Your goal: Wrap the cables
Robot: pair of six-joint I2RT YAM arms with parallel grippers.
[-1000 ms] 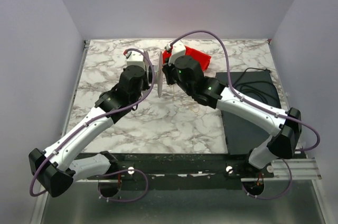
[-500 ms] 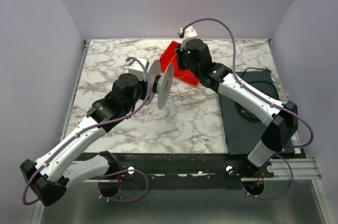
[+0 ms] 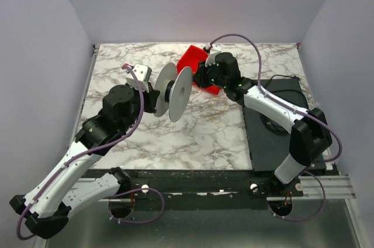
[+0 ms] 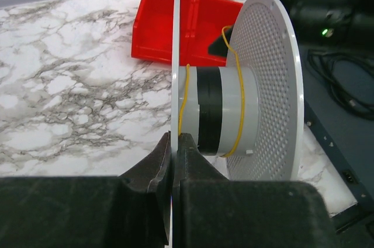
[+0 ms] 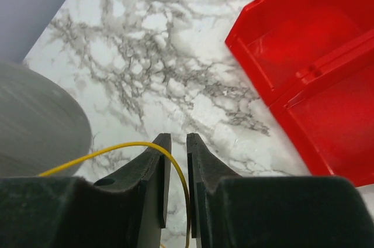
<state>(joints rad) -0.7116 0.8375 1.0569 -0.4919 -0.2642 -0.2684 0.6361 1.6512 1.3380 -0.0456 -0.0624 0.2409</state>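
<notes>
Left jaws clamped on spool flange (image 3: 165,81), right jaws ajar — cable (image 5: 134,143) between, end unseen

Stretching the white-and-black left arm (image 3: 65,166) diagonally toward the table's centre, clamping its black two-finger left gripper (image 4: 174,143) tight on a thin white plastic spool flange (image 4: 176,55); bending the matching right arm (image 3: 272,110) inward from the opposite side, pointing the black right gripper (image 5: 175,143) left, nearly level, jaws slightly parted

Thin yellow cable (image 4: 242,96), looped loosely round spool (image 4: 257,113), running between right fingers (image 5: 149,172)
</notes>
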